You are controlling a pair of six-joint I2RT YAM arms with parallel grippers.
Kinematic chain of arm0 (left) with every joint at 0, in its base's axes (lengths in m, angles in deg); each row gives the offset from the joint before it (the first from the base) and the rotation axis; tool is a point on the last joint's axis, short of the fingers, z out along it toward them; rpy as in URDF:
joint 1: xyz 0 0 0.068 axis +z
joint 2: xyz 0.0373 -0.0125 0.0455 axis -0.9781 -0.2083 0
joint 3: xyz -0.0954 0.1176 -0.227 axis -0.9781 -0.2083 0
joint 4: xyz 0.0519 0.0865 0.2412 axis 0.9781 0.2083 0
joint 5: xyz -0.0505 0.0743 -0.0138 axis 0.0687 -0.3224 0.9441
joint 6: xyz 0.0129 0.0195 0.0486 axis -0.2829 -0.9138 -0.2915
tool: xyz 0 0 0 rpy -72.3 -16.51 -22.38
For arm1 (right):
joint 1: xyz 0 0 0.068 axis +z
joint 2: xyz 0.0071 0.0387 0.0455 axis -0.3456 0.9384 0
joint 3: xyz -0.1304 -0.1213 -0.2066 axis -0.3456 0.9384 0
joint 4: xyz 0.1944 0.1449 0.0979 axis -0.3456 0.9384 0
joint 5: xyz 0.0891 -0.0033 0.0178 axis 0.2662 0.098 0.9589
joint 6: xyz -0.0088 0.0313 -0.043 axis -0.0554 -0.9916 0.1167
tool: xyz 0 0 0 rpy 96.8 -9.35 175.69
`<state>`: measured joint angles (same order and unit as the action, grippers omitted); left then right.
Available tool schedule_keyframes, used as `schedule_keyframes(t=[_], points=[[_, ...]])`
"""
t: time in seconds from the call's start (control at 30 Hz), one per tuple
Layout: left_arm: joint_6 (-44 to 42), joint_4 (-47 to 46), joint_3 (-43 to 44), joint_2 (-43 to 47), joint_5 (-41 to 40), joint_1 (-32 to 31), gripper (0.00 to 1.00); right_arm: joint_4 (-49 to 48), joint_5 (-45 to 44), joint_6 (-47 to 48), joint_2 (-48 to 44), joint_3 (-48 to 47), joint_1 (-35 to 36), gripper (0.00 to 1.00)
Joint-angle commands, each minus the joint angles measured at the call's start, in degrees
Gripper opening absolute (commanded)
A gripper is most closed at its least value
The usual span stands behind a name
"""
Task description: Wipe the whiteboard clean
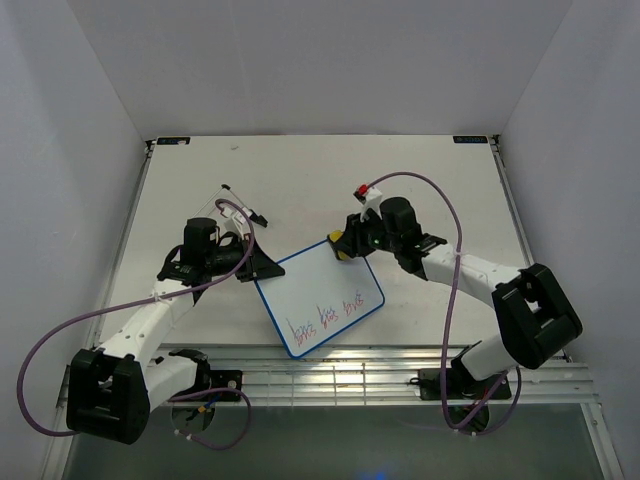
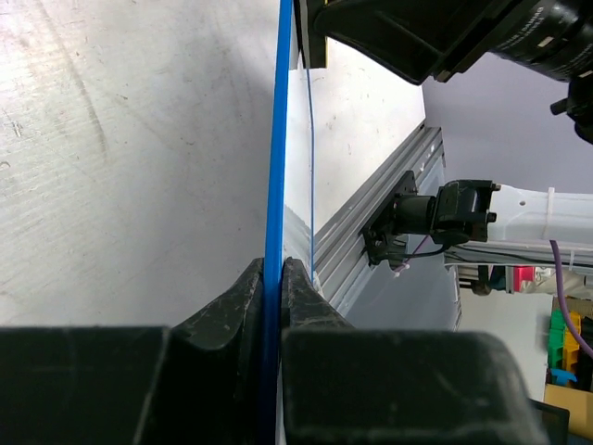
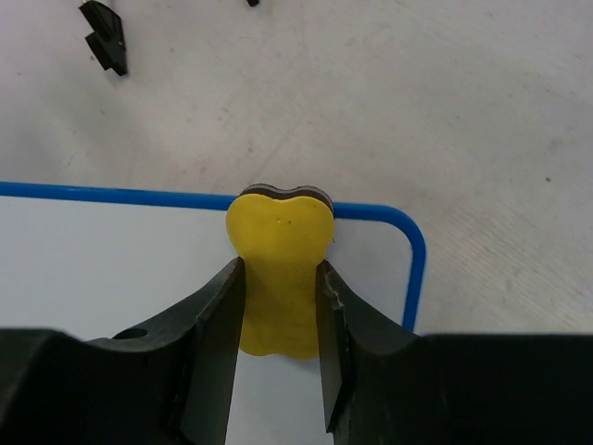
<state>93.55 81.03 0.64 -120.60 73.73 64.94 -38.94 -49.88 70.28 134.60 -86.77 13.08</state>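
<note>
Whiteboard (image 1: 312, 285) angled between both arms; left gripper (image 2: 273, 271) clamped on its blue frame edge; right gripper (image 3: 279, 269) pinching a yellow eraser (image 3: 278, 222) at its far corner; red-blue scribbles (image 1: 325, 318) along its near edge unwiped, so erasing looks barely begun.

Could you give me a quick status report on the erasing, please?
Left claw shut on board edge. Right claw shut on eraser, at the board's far corner. Writing unerased at near edge; only bare board between.
</note>
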Motion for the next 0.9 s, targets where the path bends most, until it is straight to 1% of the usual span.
schedule_keyframes(t=[0.0, 0.17, 0.27, 0.3, 0.33, 0.43, 0.47, 0.57, 0.67, 0.73, 0.83, 0.87], points=[[-5.21, 1.42, 0.9, -0.29, -2.21, -0.94, 0.0, 0.47, 0.99, 1.56, 2.42, -4.7, 5.52, 0.31], [-5.13, 1.6, 0.9, 0.5, -3.17, -0.94, 0.0, -2.34, -3.24, -0.72, 4.62, -5.32, 13.44, 0.3], [-5.12, 1.77, 0.9, 0.5, -3.26, -0.94, 0.0, -1.56, -7.01, -1.42, 6.38, -4.71, 14.07, 0.29], [-5.13, 1.77, 0.98, 0.59, -3.44, -0.94, 0.0, -1.38, -10.59, -2.12, 6.38, -4.01, 13.64, 0.29], [-5.13, 1.86, 0.99, 0.67, -3.52, -0.94, 0.0, -1.38, -11.58, -2.56, 6.04, -3.22, 13.11, 0.29], [-5.13, 1.95, 0.99, 1.29, -4.05, -0.94, 0.0, -0.68, -12.82, -4.41, 3.67, 0.65, 8.81, 0.29], [-5.13, 1.95, 0.99, 1.38, -4.23, -0.94, 0.0, -0.07, -13.35, -4.59, 2.18, 1.35, 6.36, 0.29], [-5.13, 2.13, 0.99, 1.9, -5.19, -1.02, 0.0, 2.4, -15.02, -3.8, -1.78, 4.34, 3.54, 0.29], [-5.04, 2.21, 0.99, 2.26, -5.98, -0.94, 0.0, 4.84, -15.03, -2.31, -4.77, 5.93, 3.44, 0.29], [-4.78, 2.56, 1.07, 2.43, -7.03, -0.94, 0.0, 6.09, -11.96, -2.04, -7.05, 6.71, 3.53, 0.29], [-3.99, 3.53, 1.07, 3.04, -11.34, -0.94, 0.0, -0.13, -6.68, -4.67, -11.26, 11.62, 6.15, 0.29], [-3.81, 3.79, 1.16, 2.96, -12.22, -1.02, 0.0, -1.63, -6.32, -5.9, -11.89, 12.25, 9.3, 0.29]])
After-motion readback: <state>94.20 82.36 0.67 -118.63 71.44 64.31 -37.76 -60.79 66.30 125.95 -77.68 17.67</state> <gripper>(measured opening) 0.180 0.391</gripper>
